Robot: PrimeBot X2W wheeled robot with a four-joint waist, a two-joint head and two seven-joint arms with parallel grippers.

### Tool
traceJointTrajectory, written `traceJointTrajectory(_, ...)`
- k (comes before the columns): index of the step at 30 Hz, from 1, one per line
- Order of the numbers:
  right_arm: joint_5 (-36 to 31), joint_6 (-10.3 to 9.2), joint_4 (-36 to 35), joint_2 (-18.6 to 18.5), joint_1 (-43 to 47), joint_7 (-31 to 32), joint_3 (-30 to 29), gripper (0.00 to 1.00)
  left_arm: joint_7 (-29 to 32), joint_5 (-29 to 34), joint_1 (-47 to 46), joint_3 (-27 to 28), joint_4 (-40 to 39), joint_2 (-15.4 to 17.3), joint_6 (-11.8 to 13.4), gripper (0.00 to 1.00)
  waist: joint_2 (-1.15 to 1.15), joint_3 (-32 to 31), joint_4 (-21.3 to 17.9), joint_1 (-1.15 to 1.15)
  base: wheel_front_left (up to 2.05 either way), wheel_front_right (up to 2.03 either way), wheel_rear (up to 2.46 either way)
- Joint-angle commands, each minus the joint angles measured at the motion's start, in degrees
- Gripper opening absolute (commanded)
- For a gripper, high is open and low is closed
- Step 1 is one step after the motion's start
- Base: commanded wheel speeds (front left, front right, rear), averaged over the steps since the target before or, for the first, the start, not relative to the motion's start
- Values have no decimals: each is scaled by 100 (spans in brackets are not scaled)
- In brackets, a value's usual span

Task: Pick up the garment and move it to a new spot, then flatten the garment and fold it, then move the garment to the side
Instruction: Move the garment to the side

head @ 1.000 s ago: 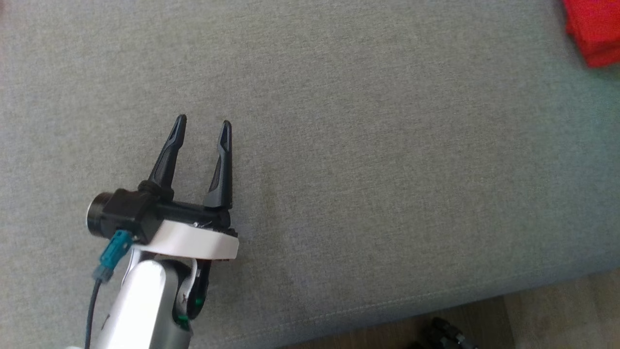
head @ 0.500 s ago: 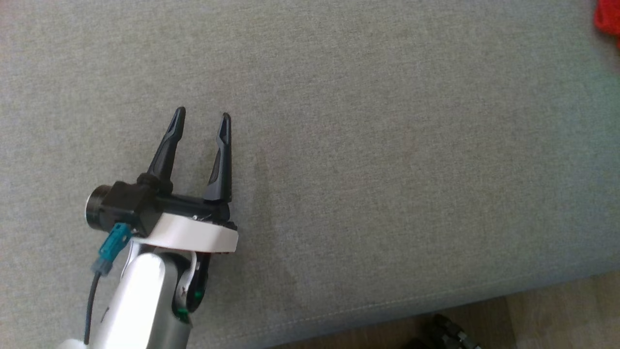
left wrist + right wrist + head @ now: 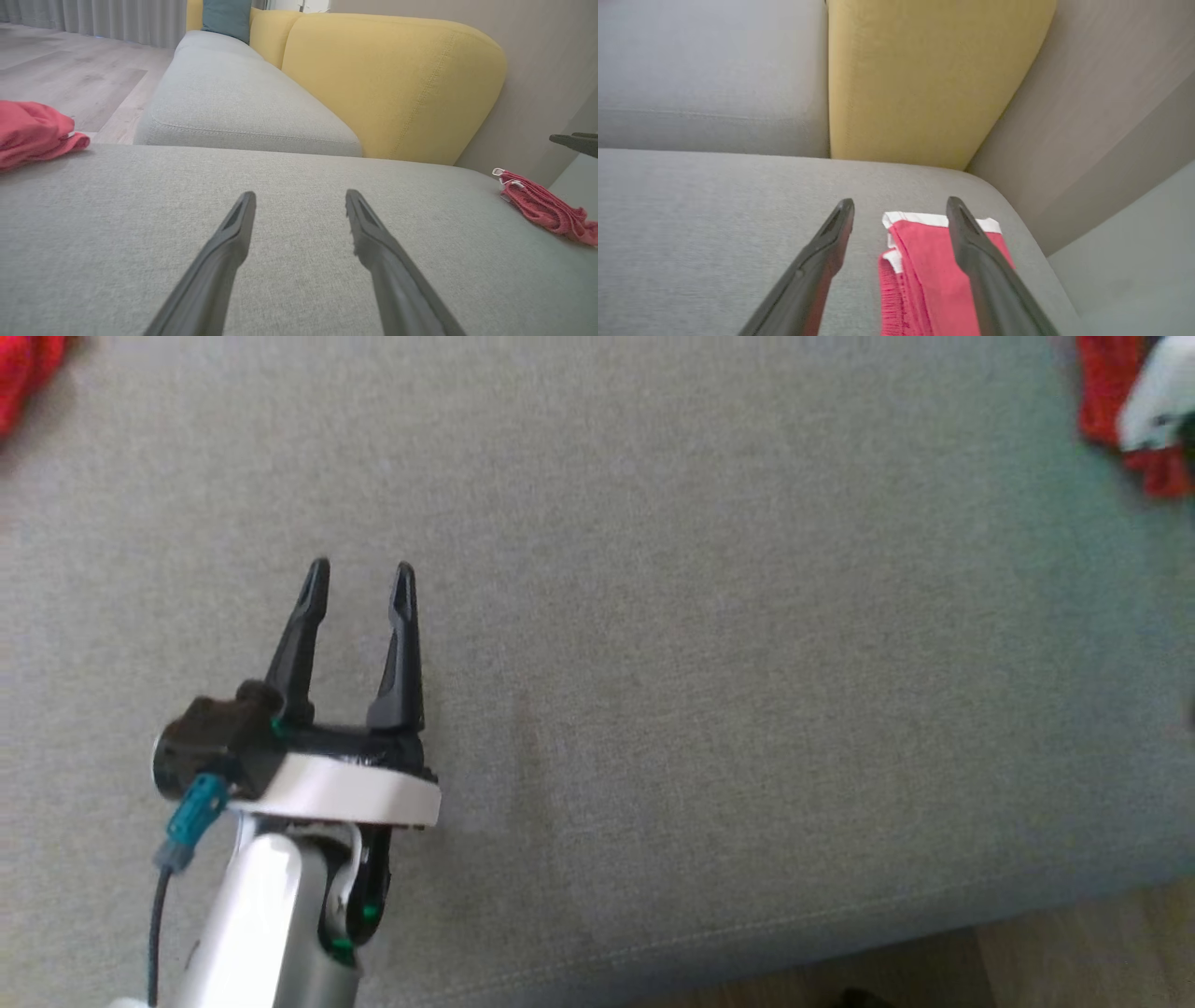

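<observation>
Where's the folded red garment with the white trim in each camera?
Head view: the folded red garment is in the top right corner.
Left wrist view: garment at the far right edge.
Right wrist view: garment at bottom centre, under the right claw.
Shared landmark: the grey seat cushion beneath it.

The left gripper (image 3: 360,569) has two long black fingers (image 3: 297,649) that taper to points, each with a slotted hollow near the tip. They rise from a black crossbar (image 3: 336,742), which has a round black barrel (image 3: 177,761) at its nine o'clock end. Beneath it lies a white oval collar (image 3: 350,795). A teal plug (image 3: 191,810) at the barrel's six o'clock feeds a thin dark cable (image 3: 157,924). The forearm (image 3: 247,924) is glossy silver-white (small green marks (image 3: 359,919) show at its dark wrist joint). The right gripper (image 3: 901,202) has matching dark grey fingers.
</observation>
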Motion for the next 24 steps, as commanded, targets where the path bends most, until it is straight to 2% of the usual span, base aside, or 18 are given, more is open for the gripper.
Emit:
traceJointTrajectory(1, 13, 39, -190, 130, 79, -137, 79, 100, -30, -41, 84, 224, -123, 12, 30, 100, 0, -296, 44, 0, 0, 0, 0)
traceJointTrajectory(10, 692, 39, -285, 1158, 937, -829, 406, 100, -30, -149, 587, 456, 41, -45, 183, 100, 0, -1213, 223, 0, 0, 0, 0)
traceJointTrajectory(13, 1005, 39, -548, 1312, 1325, -947, 476, 100, -30, -169, 800, 504, 30, -59, 235, 100, 0, -1453, 273, 0, 0, 0, 0)
traceJointTrajectory(19, 1414, 39, -1368, 1483, 2142, -1002, 589, 100, -30, -215, 1147, 561, -7, -75, 312, 100, 0, -1790, 336, 0, 0, 0, 0)
traceJointTrajectory(24, 1458, 39, -2792, 1567, 3480, -1006, 680, 100, -30, -266, 1450, 624, -30, -86, 404, 100, 0, -2096, 402, 0, 0, 0, 0)
